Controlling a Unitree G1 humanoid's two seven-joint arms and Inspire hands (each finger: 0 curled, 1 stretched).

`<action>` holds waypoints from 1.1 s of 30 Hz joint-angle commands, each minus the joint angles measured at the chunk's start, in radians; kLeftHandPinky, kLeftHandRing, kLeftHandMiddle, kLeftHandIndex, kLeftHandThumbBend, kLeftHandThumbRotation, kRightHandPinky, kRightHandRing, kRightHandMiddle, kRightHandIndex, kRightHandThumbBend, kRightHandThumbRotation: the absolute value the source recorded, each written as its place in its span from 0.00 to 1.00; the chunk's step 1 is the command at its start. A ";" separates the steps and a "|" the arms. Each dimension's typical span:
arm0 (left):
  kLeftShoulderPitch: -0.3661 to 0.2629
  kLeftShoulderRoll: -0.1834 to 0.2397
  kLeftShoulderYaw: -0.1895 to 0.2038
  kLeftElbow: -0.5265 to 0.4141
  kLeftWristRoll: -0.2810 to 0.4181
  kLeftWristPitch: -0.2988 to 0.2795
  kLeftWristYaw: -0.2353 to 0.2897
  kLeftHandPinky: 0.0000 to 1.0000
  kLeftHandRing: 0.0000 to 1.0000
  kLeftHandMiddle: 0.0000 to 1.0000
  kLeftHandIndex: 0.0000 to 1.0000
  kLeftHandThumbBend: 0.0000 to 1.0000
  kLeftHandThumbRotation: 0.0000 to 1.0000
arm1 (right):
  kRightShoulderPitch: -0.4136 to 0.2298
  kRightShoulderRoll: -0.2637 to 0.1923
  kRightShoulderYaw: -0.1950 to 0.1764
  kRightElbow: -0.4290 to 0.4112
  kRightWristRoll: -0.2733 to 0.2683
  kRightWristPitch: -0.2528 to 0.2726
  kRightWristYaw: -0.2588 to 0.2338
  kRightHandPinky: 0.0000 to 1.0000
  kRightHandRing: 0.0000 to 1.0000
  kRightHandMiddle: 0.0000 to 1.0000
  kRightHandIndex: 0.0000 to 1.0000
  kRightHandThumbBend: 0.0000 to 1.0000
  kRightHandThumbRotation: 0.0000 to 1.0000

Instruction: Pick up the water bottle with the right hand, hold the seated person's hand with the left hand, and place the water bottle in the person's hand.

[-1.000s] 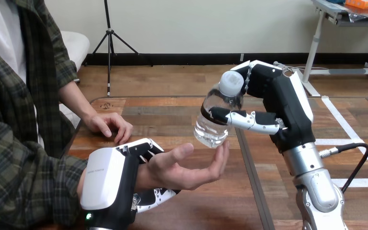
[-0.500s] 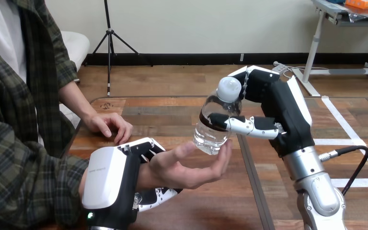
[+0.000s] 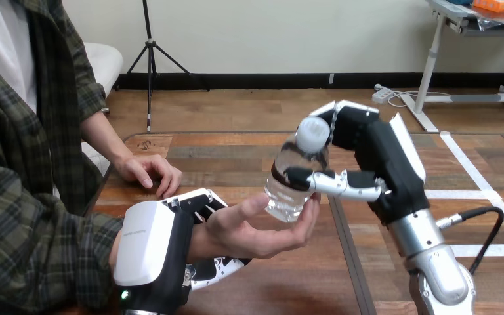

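You had the pick-up and the hold done: your right hand (image 3: 374,164) had its fingers clenched round the water bottle (image 3: 289,197), its base touching the person's hand (image 3: 256,231), upturned above the counter (image 3: 236,157), while your left hand (image 3: 151,249) gripped that wrist (image 3: 195,240). Only lowering and letting go looked left.
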 commanded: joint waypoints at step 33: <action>-0.088 -0.049 -0.028 -0.046 -0.001 -0.016 0.009 0.24 0.30 0.37 0.40 0.81 0.00 | 0.051 0.009 0.029 -0.170 0.055 0.015 0.056 0.34 0.37 0.44 0.46 0.73 0.00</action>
